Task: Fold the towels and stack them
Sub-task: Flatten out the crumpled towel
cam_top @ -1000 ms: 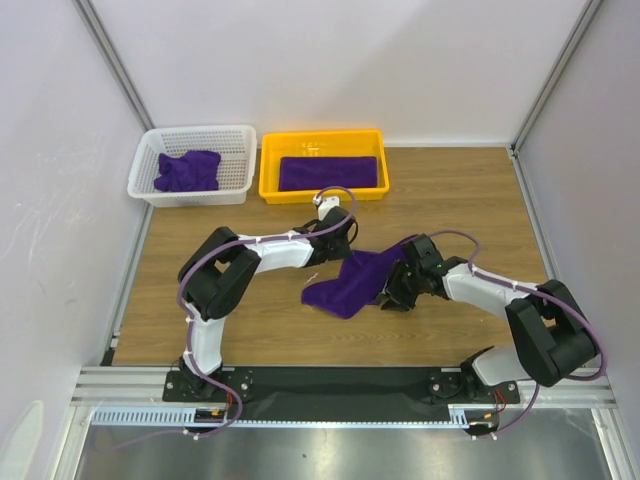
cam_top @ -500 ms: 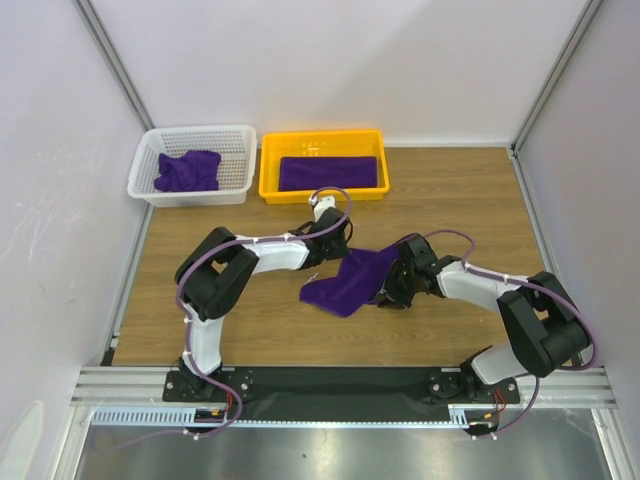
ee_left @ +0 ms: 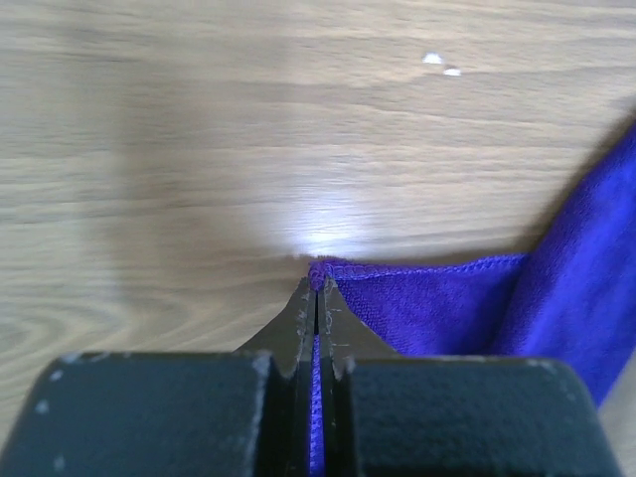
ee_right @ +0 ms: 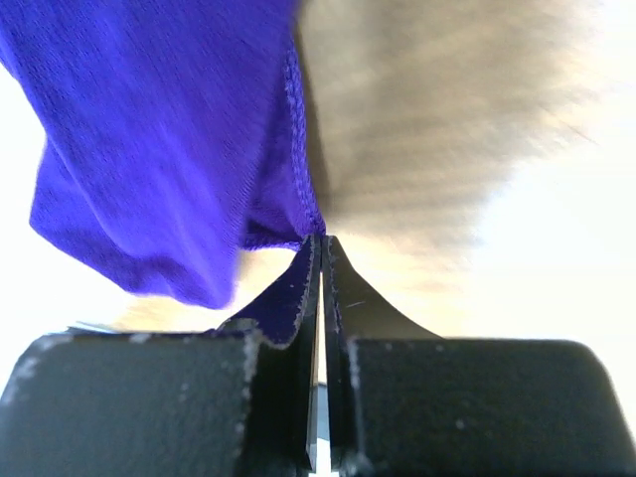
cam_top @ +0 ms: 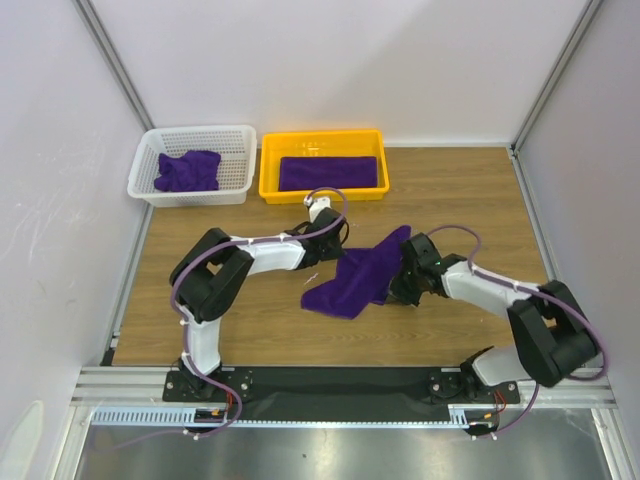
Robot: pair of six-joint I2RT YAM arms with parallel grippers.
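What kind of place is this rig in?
Probably a lab test cell: bare white panel walls on metal posts, two arms bolted to a rail holding a towel, white basket and yellow tray staged nearby.

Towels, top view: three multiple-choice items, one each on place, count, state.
1. The folded towel lies: A in the white basket; B in the yellow tray; C out of view.
2. Purple towels visible from above: A two; B three; C five.
3. The loose towel is: A pinched by left claw and right claw; B pinched by one only; C untouched.
Key: 1 B, flat in the yellow tray. 2 B, one in the white basket, one in the yellow tray, one loose. 3 A, both wrist views show purple hem clamped.
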